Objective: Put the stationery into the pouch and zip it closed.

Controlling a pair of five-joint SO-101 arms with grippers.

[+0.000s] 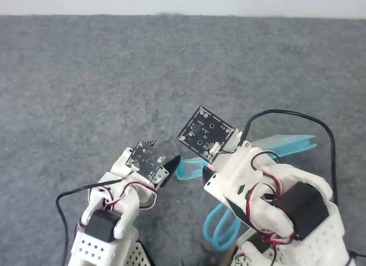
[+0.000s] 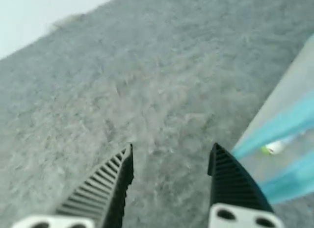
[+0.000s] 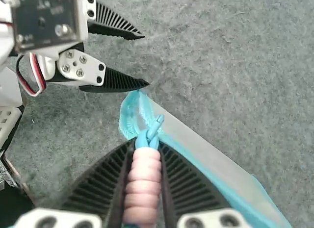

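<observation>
- high view: the translucent, blue-trimmed pouch hung from the right tool above the grey worktop. its long axis ran from the left tool towards the right arm's side, angled slightly away.
- left wrist view: the left tool stood apart over bare worktop, with the pouch just beside it.
- right wrist view: the right tool was clamped on the pink ribbed zip pull. a blue cord tied the pull to the pouch's corner, which pointed at the left tool.
- this looked like the zipping step. next, the left tool would likely need to pinch that corner while the right drew the pull along the long axis.
</observation>
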